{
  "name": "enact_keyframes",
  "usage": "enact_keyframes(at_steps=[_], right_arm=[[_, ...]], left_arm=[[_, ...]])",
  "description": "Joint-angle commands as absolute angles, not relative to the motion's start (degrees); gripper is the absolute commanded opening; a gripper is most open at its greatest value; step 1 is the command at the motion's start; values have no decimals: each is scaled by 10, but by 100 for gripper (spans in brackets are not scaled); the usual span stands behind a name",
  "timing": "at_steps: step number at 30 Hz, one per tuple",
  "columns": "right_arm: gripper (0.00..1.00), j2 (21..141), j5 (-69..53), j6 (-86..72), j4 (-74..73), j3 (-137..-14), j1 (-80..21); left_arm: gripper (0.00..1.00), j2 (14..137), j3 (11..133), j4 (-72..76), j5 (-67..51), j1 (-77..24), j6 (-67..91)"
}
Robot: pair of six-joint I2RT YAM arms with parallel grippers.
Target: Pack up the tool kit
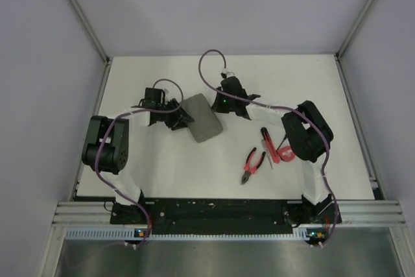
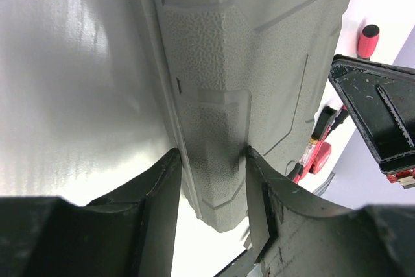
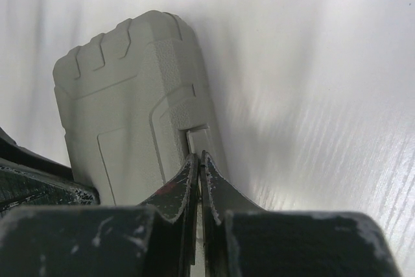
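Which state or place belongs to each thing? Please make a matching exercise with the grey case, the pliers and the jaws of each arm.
Things:
1. grey case
2. pliers
3. left jaws
4. right jaws

States or places:
a. shut tight, tips at the case's edge
b. lying loose, to the right of the case
c. clamped on the case's side
d. closed, reached from both sides

Pairs: 1-d, 2-b, 3-c, 4-a

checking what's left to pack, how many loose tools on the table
5: pliers, a red-black handled tool just behind them, a red item partly under the right arm, two screwdrivers. Others may be hidden.
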State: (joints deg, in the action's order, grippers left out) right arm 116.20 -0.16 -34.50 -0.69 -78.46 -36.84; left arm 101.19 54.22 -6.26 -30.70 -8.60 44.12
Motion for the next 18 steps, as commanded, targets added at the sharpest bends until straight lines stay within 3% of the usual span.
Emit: enact_keyframes(at_steps=[1,18], right_arm=[[0,1147,48,-281,-95,-771,-341],[0,1151,141,-140,-138,-820,-316]], left_arm=[[0,1047,511,-140,-220,-90,455],[0,1063,535,-165,-195,-98,472]])
